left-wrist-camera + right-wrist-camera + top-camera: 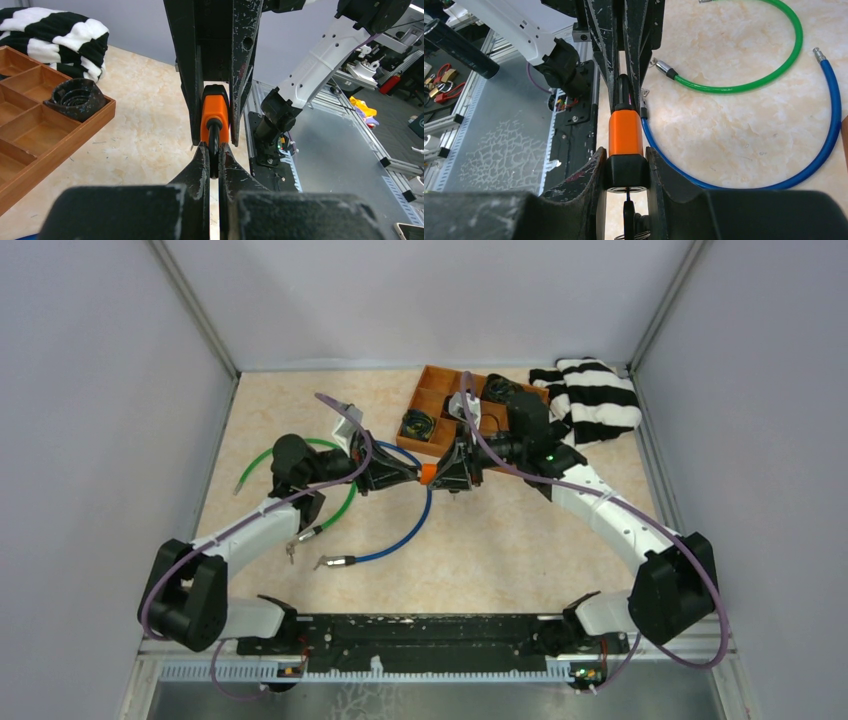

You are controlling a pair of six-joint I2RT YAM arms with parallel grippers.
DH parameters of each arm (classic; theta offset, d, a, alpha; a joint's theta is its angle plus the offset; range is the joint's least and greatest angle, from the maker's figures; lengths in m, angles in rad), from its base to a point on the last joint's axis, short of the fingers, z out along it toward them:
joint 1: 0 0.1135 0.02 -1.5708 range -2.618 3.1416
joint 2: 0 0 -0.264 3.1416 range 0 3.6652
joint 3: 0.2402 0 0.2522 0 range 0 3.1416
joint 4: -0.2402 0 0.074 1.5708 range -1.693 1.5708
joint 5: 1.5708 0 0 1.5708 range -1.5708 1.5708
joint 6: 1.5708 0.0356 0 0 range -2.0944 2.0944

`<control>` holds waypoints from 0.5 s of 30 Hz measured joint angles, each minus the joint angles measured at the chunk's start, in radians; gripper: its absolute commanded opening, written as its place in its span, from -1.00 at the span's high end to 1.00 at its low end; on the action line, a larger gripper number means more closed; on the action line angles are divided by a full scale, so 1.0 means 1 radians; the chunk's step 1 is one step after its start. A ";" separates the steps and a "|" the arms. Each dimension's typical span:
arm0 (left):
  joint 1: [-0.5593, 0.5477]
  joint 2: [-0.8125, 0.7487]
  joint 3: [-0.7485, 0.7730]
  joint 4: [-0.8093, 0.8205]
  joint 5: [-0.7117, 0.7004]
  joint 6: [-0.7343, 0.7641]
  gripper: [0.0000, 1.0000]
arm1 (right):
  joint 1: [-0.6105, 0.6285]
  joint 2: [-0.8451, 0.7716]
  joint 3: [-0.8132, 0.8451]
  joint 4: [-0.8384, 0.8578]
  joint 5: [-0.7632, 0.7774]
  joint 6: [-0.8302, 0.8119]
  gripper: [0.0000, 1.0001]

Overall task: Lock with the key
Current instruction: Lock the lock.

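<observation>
The two arms meet nose to nose above the middle of the table (520,540), and the orange lock (215,112) hangs in the air between them, clear of the tabletop. The left gripper (214,159) is closed tight: its fingers pinch a thin black piece that runs straight into the end of the lock facing them, and this is the lock's shackle. The right gripper (625,159) comes from the opposite side and is clamped on the lock itself, its two fingers pressed against the black cap (625,169) at the lock's other end, with the orange barrel sticking out past the fingertips toward the left arm. So the lock lies end to end along the line between the two grippers, shackle end at the left fingertips, cap end at the right ones. In the right wrist view a thin dark stem and a wire loop show just below the cap's face; what they belong to cannot be told. On the table under and beside the grippers lie a blue cable (830,125) and a green cable (774,75), both curved, with their metal tips free. Farther back sit a wooden tray (95,117) with compartments and a black-and-white striped cloth (55,40) at its far right corner.
</observation>
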 measured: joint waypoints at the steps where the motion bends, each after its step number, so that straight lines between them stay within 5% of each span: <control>1: -0.006 0.002 0.000 0.001 -0.001 0.000 1.00 | 0.001 0.003 0.002 0.001 -0.002 0.001 1.00; 15: -0.007 0.011 0.000 -0.002 -0.008 0.005 1.00 | 0.002 0.023 0.021 -0.030 -0.003 0.000 1.00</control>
